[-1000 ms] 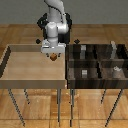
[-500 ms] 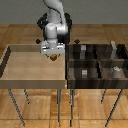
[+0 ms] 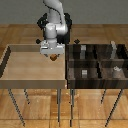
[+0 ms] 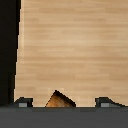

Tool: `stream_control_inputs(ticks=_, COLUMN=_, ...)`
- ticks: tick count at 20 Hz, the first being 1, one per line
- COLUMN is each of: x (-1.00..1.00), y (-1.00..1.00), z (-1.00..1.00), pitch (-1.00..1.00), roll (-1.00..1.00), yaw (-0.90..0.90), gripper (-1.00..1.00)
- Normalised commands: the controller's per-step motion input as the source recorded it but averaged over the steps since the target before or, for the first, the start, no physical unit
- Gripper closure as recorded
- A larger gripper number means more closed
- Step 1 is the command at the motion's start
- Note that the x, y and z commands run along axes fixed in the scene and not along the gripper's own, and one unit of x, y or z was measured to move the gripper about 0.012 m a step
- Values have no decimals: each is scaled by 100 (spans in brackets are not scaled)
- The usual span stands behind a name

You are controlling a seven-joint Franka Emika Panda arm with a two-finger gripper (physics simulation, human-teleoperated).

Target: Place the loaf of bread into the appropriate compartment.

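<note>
The loaf of bread [image 4: 60, 100] is a tiny golden-brown lump with a dark crust, lying on the floor of the pale-wood tray [image 3: 25, 67]. My gripper [image 3: 53, 55] is down over it near the tray's right wall in the exterior view. In the wrist view my gripper [image 4: 65, 103] is open: the two fingertips [image 4: 22, 102] stand well apart, one on each side of the loaf, with a gap of tray floor on both sides. The compartment [image 3: 79, 78] is the near-left cell of the dark striped-wood bin and holds a small grey cube [image 3: 84, 72].
The dark bin [image 3: 100, 62] stands on the exterior view's right of the tray, on its own thin-legged stand. Its other cells hold a grey block [image 3: 83, 50], a tall grey block [image 3: 116, 47] and a small white block [image 3: 116, 70]. Raised walls ring the tray.
The arm and gripper have stayed almost in place over the loaf; no clear movement of the bread shows.
</note>
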Motion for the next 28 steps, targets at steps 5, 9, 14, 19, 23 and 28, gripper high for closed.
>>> stream_control_inputs(ticks=5, x=0, y=-20, z=0, pitch=0, roll=0, yaw=0, gripper=-100)
stream_control_inputs(ticks=9, x=0, y=0, z=0, pitch=0, roll=0, yaw=0, gripper=-100)
stream_control_inputs(ticks=14, x=0, y=0, z=0, pitch=0, roll=0, yaw=-3, gripper=-100)
stream_control_inputs(ticks=19, x=0, y=40, z=0, pitch=0, roll=0, yaw=0, gripper=-100)
stream_control_inputs(ticks=23, x=0, y=0, z=0, pitch=0, roll=0, yaw=0, gripper=-100)
stream_control_inputs(ticks=28, x=0, y=0, z=40, pitch=0, roll=0, yaw=0, gripper=-100)
